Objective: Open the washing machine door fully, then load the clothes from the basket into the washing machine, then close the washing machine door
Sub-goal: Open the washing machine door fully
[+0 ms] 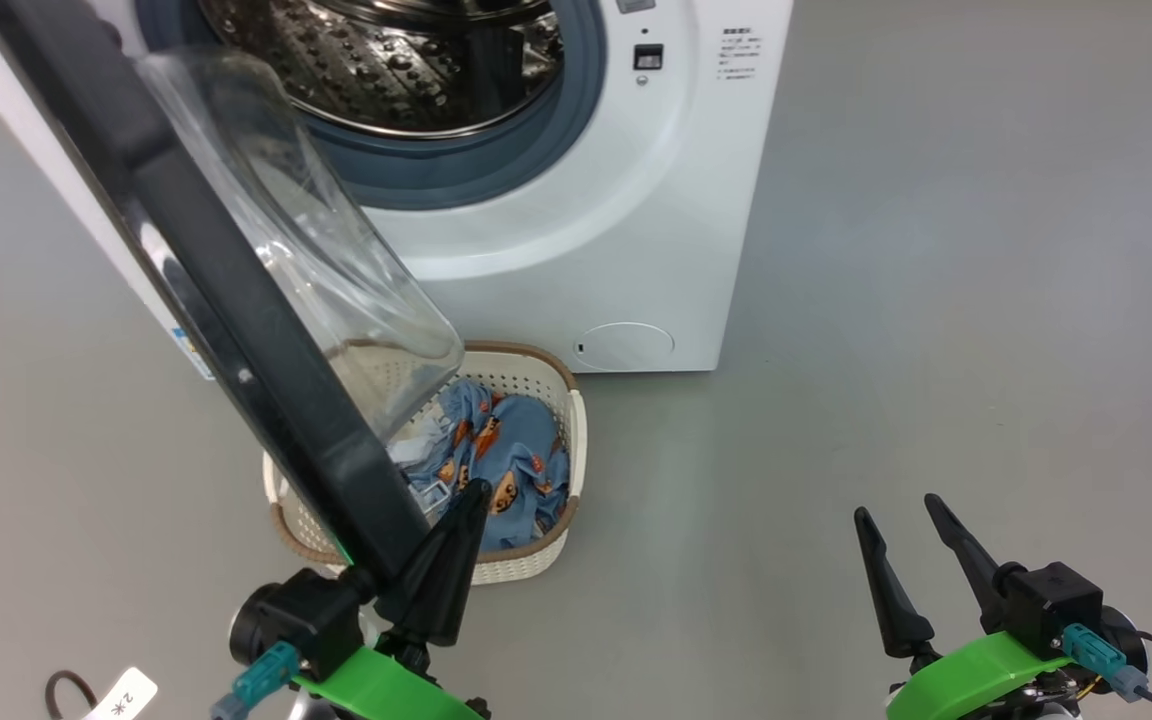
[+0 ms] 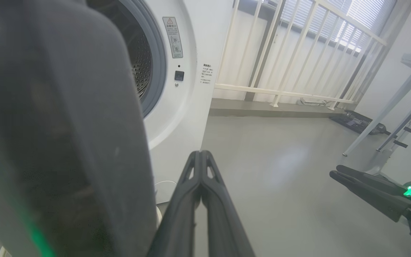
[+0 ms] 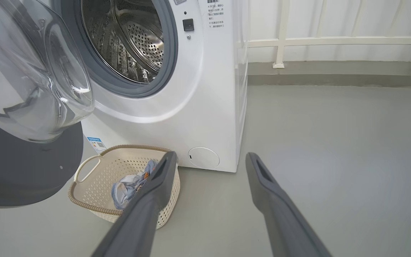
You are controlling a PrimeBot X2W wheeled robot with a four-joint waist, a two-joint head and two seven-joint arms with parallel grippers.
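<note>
The washing machine door (image 1: 236, 330) hangs swung out, its black edge running from eleven o'clock down to our left gripper (image 1: 471, 505), whose jaws are pressed together on nothing and seem to touch its lower corner. We find the clothes (image 1: 506, 450) in the basket (image 1: 526, 565) at twelve o'clock of that gripper, near; our right gripper (image 1: 896, 510), jaws wide and empty, has them at ten o'clock, well apart.

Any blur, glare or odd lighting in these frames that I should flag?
Left wrist view: the washing machine door, very close, is a dark out-of-focus mass with a green glow low down; the window is partly blown out. Right wrist view: sharp, with bright reflections on the door's glass bowl. Head view: sharp, evenly lit, soft sheen on the floor.
</note>
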